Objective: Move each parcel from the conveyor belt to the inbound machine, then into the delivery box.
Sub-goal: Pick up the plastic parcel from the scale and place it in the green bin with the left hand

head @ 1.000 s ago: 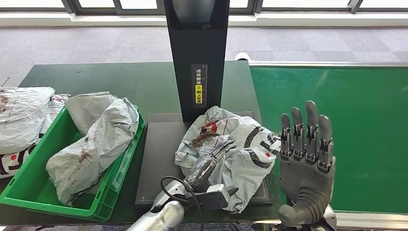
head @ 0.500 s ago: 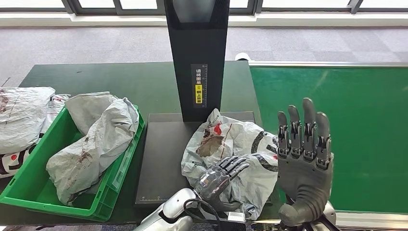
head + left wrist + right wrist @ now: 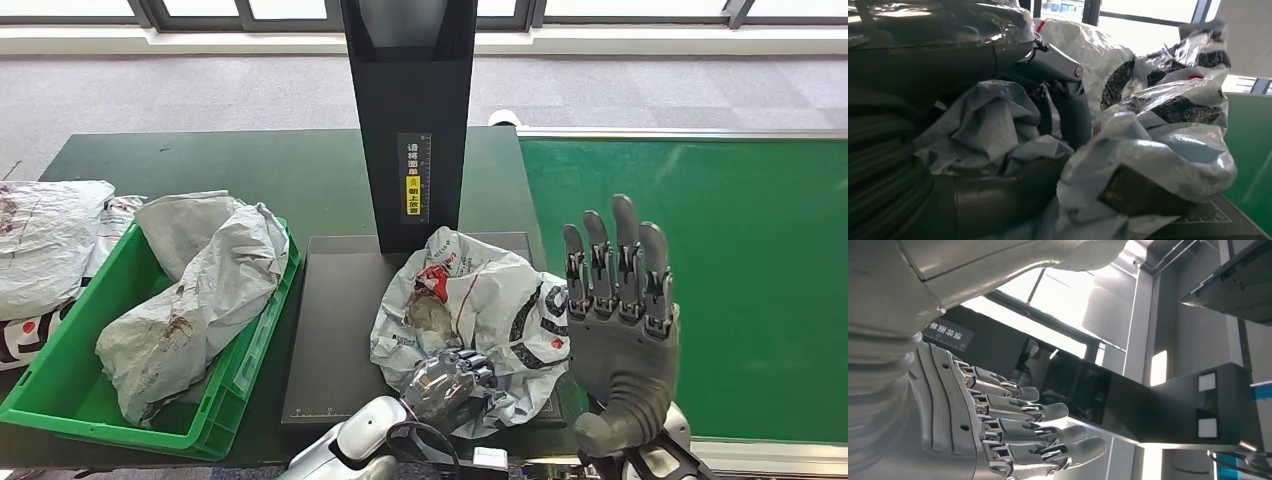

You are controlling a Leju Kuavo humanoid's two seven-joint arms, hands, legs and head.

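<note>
A crumpled grey-white parcel [image 3: 470, 305] with red and black print lies on the black plate [image 3: 335, 320] of the inbound machine, at the foot of its dark column [image 3: 408, 110]. My left hand [image 3: 450, 378] grips the parcel's near edge, fingers curled into the plastic. Up close in the left wrist view, its fingers [image 3: 1068, 100] are buried in folds of the parcel [image 3: 1158, 140]. My right hand [image 3: 618, 320] stands upright just right of the parcel, fingers straight and apart, holding nothing. The right hand [image 3: 1008, 425] looks the same in the right wrist view.
A green delivery box [image 3: 60, 370] at the left holds a large grey parcel [image 3: 200, 290]. More parcels [image 3: 40, 240] lie on the table beyond the box. The green conveyor belt [image 3: 740, 260] runs along the right, with nothing on it.
My left hand has lowered onto the parcel's near edge and its fingers have curled into the plastic. The parcel bunched up and shifted slightly. My right hand drifted a little left.
</note>
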